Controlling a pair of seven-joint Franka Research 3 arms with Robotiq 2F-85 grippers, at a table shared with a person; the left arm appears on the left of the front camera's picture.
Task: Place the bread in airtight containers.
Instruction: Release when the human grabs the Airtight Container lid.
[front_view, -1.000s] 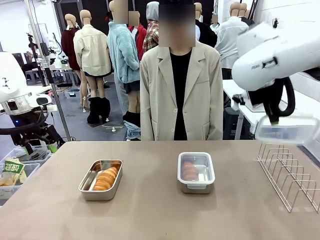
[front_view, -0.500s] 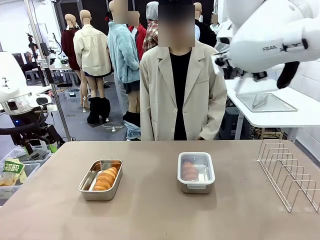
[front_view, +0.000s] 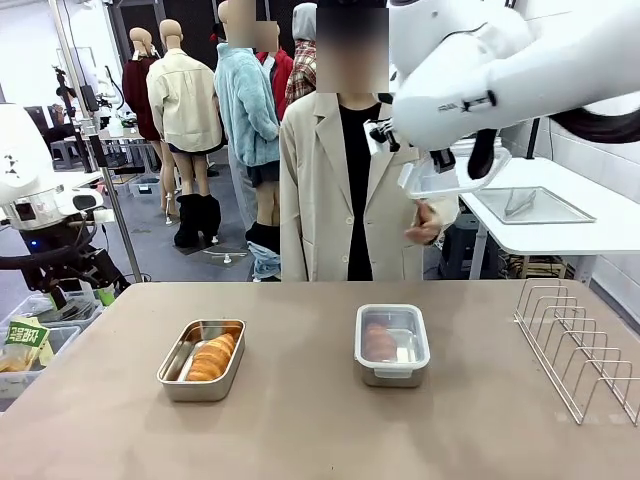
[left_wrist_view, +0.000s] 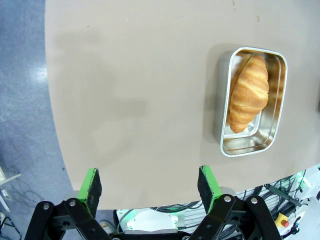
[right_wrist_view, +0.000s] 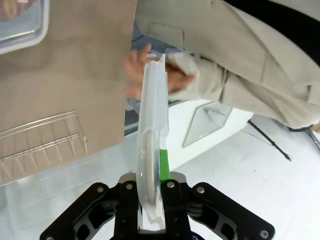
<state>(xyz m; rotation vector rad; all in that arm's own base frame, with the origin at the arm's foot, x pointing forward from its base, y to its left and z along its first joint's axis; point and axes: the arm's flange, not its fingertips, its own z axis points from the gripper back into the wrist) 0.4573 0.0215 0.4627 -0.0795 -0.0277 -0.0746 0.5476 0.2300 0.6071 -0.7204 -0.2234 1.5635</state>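
An open steel container (front_view: 171, 374) on the table's left holds a golden croissant (front_view: 211, 357); the left wrist view looks down on this container (left_wrist_view: 224, 132) and its croissant (left_wrist_view: 248, 93). My left gripper (left_wrist_view: 149, 185) hangs open over bare table, apart from the box. The second container (front_view: 391, 372) at the centre has its clear lid clipped on, with a croissant (front_view: 377, 341) showing through. High above the table, my right gripper (right_wrist_view: 151, 161) is shut on a second clear lid (right_wrist_view: 151, 115), seen edge-on. That lid (front_view: 447, 180) hangs in front of the person.
A person in a beige jacket stands at the far side, one hand (front_view: 424, 225) raised just below the held lid. A wire rack (front_view: 575, 350) stands on the table's right. A flat metal tray (front_view: 530, 205) lies on a white table behind.
My right arm has swung from the far right toward the centre, carrying the clear lid high. The person's hand has come up near it. The left arm and both boxes are unmoved.
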